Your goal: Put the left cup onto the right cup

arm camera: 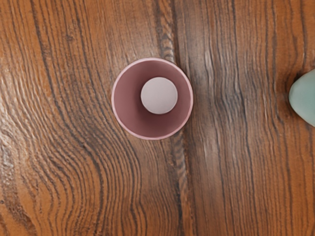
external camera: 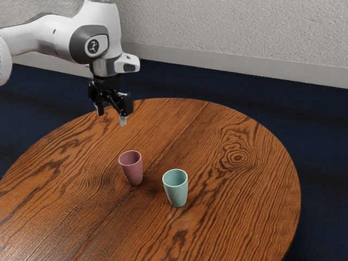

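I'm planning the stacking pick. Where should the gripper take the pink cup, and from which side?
Probably the rim wall, from straight above, one finger inside: the pink cup stands upright, mouth open, with the open gripper above it.

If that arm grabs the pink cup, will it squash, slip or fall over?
The pink cup looks rigid, with a thin, even rim, so it probably won't squash. It tapers to a narrower base, so a sideways nudge could tip it. Its smooth, sloping wall might slip in a pinch.
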`<state>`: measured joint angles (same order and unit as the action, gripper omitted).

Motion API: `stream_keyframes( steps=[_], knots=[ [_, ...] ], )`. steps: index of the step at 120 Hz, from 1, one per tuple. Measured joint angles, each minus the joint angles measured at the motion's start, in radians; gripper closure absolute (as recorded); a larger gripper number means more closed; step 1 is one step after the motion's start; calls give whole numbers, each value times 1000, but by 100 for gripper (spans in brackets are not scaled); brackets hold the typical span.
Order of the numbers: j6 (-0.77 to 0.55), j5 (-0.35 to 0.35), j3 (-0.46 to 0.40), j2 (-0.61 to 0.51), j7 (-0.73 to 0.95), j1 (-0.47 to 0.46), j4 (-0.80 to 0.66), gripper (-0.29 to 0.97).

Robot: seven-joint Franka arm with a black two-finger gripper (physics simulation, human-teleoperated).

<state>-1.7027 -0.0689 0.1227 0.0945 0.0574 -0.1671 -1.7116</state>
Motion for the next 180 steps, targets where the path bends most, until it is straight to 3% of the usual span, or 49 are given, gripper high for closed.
stream_keyframes(
  steps=[76,180],
  knots=[
    [-141,2,0,57,21,48,-66,0],
    [-190,42,0,149,-76,88,-60,0]
  ],
)
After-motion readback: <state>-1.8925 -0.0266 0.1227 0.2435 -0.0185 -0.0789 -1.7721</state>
